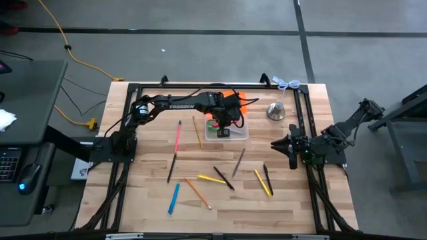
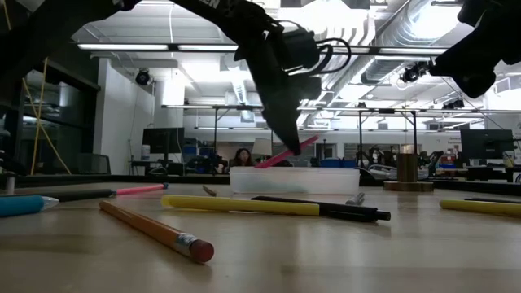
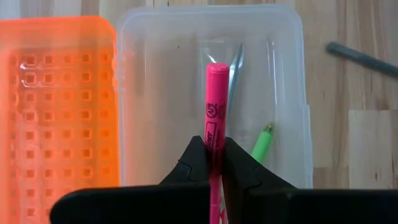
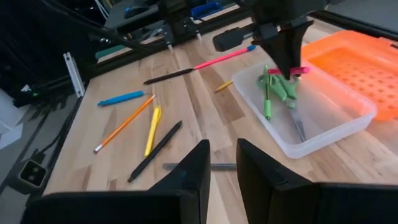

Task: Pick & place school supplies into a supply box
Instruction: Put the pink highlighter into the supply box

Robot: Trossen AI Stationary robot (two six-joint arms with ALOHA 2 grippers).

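Note:
The supply box [image 1: 235, 133] is a clear tub on the table's far middle, with its orange lid [image 3: 56, 106] lying beside it. Green-handled scissors [image 4: 284, 90] and a green pen [image 3: 263, 140] lie inside the box. My left gripper [image 3: 214, 142] hangs over the box, shut on a pink marker [image 2: 286, 153]. More school supplies lie loose on the wood, among them a pink pen [image 1: 178, 137], a blue pen [image 1: 174, 198] and a yellow pen [image 1: 212, 179]. My right gripper [image 1: 275, 145] waits at the table's right side, open, with nothing between its fingers. My left gripper pinches the pink marker's barrel [image 3: 213, 127] between its two fingers, which come steeply from above. The marker is lifted and tilted over the box's open top, one end [image 2: 312, 141] raised. Whether its lower end touches anything in the box, I cannot tell.
A silver bell-shaped object [image 1: 276, 111] stands right of the box. An orange pencil [image 1: 198, 192], black pens [image 1: 223, 177] and a second yellow pen [image 1: 261, 182] are scattered across the near half. A black frame runs along the table's edges.

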